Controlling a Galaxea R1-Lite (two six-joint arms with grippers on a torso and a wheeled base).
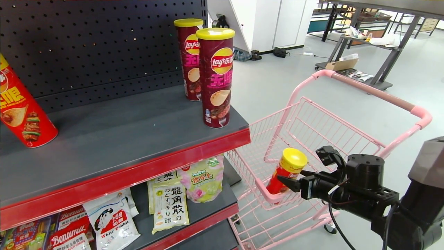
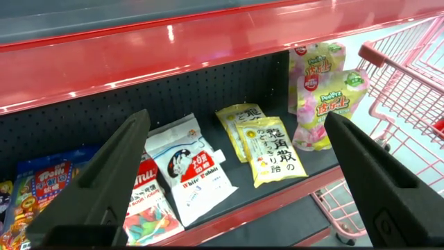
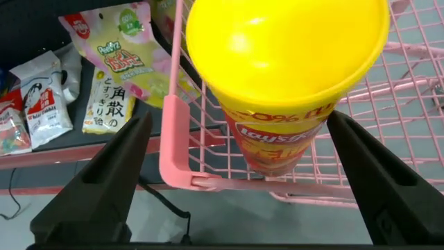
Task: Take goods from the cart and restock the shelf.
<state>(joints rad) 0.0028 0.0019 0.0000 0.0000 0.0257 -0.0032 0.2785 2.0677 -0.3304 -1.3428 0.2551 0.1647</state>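
Grey metal shelf with red front edge (image 1: 121, 139) spans 9 to 6 o'clock in the head view. Pink wire cart (image 1: 367, 89) sits just beside it at 3 o'clock. Right gripper (image 1: 290, 175) at 4 o'clock over the cart's corner nearest the shelf, fingers spread wide either side of one red chip tube with yellow lid (image 1: 289, 166). That tube leans inside that corner of the cart; finger contact can't tell. Left gripper (image 2: 236, 117) also spread wide, nothing between, facing the lower board. Upper board: two maroon chip tubes with yellow lids (image 1: 216, 80), upright at 12 o'clock by the right end, second just behind at 11; one red chip tube with skewer picture (image 1: 22, 111) at 9 o'clock. Lower board: two pink-green pouches (image 2: 322, 104), two yellow-white flat packets (image 2: 267, 149).
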